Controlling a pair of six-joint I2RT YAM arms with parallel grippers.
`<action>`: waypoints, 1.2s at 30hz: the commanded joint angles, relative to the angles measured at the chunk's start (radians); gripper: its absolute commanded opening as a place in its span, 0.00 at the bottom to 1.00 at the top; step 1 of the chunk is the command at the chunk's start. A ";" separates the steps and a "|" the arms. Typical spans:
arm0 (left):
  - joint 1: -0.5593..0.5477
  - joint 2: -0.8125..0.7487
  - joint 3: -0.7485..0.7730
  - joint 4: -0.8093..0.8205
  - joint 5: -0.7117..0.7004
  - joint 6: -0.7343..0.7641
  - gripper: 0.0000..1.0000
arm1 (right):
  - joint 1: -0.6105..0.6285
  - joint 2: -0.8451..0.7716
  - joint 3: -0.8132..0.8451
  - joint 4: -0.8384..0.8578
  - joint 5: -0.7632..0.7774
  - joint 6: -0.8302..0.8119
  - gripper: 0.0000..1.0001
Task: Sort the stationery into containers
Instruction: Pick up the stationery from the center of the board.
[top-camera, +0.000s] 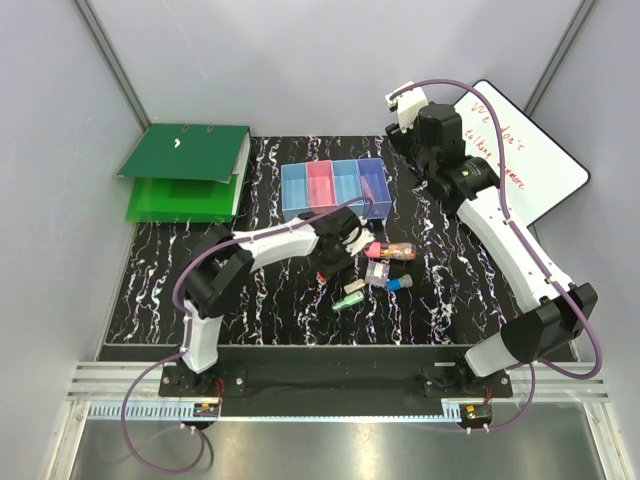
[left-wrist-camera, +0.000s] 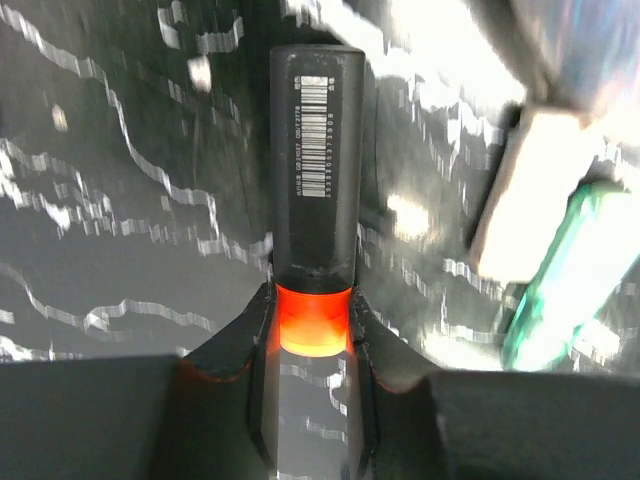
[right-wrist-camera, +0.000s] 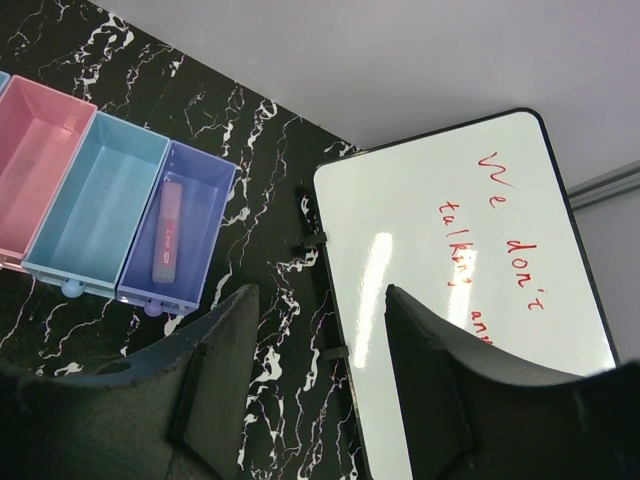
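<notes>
Done: one pink pen (right-wrist-camera: 168, 232) in the purple bin (right-wrist-camera: 200, 165).
To do: loose pieces (top-camera: 378, 272) wait just near of the bins.
Left gripper (left-wrist-camera: 312, 300): you're pinching a black marker (left-wrist-camera: 315, 170).
Right gripper (right-wrist-camera: 320, 295): jaws wide, empty.

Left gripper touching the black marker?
Touching. The left wrist view shows the left gripper closed against both sides of the black marker at its orange band, with no gap visible.

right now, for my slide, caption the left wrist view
Left claw pinching the orange-banded end of a dark barcoded marker on the marbled table, beige piece and green piece beside it
</notes>
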 joint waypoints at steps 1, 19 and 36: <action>0.012 -0.165 -0.049 0.023 -0.074 0.023 0.00 | -0.010 -0.019 -0.004 0.051 0.008 0.030 0.60; 0.032 -0.613 -0.190 0.308 -0.434 0.256 0.00 | -0.132 0.015 0.106 -0.337 -0.916 0.294 0.66; -0.125 -0.636 -0.165 0.577 -0.247 0.540 0.00 | -0.131 0.079 0.194 -0.440 -1.100 0.243 0.69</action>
